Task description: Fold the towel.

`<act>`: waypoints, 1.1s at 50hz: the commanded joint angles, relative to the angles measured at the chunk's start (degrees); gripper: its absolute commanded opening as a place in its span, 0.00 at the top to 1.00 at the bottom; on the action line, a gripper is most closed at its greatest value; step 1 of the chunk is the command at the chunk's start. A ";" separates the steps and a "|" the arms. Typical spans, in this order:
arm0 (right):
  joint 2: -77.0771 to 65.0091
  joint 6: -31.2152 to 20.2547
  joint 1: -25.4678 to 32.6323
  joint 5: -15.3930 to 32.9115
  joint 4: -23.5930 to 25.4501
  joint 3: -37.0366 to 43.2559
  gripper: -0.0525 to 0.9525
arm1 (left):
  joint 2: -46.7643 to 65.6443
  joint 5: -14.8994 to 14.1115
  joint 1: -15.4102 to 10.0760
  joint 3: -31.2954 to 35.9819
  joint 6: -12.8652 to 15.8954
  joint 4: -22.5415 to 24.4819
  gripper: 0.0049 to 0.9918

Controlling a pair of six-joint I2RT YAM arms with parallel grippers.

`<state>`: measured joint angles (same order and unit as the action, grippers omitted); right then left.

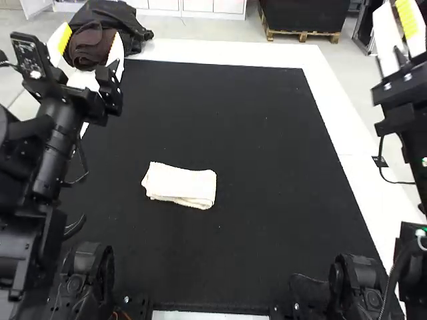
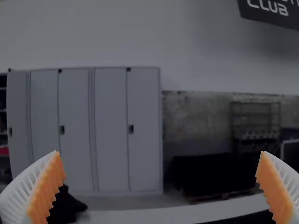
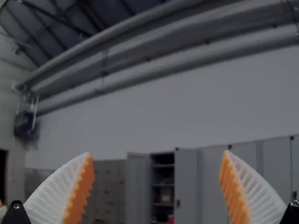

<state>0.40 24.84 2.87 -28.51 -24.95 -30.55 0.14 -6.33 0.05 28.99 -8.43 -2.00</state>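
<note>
White towel (image 1: 179, 185), one, folded into a compact packet on black mat (image 1: 267, 133); left gripper (image 2: 160, 151) and right gripper (image 3: 157, 152), spread, empty; folding seemingly complete, next move at most a light squaring.

From my remote seat I see, in the left wrist view, a pale wall (image 2: 93, 32) above a row of grey cabinets (image 2: 110, 158) with dark handles; beside them runs rough, bare masonry (image 2: 196, 121), with a wire rack (image 2: 254, 114) in front of it and a dark sign (image 2: 264, 9) hung higher up; the right wrist view gives me thick pipes (image 3: 163, 32) along the wall, a roof (image 3: 60, 35) crossed by dark beams, and open shelves (image 3: 163, 189) between cabinets; the wall light is dim there; in the high view I make out grey floor (image 1: 200, 30) beyond the white-edged table (image 1: 233, 55), and a wooden pallet (image 1: 301, 35) under a black block (image 1: 303, 15).
</note>
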 commanded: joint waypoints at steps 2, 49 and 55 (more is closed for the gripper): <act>-0.14 -8.84 0.55 0.30 -0.54 2.24 0.13 | -0.41 2.11 0.74 -0.78 2.19 4.02 0.04; -0.23 -26.51 0.91 28.78 -5.37 30.46 0.05 | -0.41 14.59 0.38 -28.47 16.78 24.41 0.05; -0.23 -17.55 0.91 30.62 2.27 30.46 0.04 | -0.41 14.68 0.38 -28.82 15.90 18.08 0.05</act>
<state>0.45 0.01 2.92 -1.19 -26.33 -0.32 0.21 7.40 0.43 0.32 8.14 17.82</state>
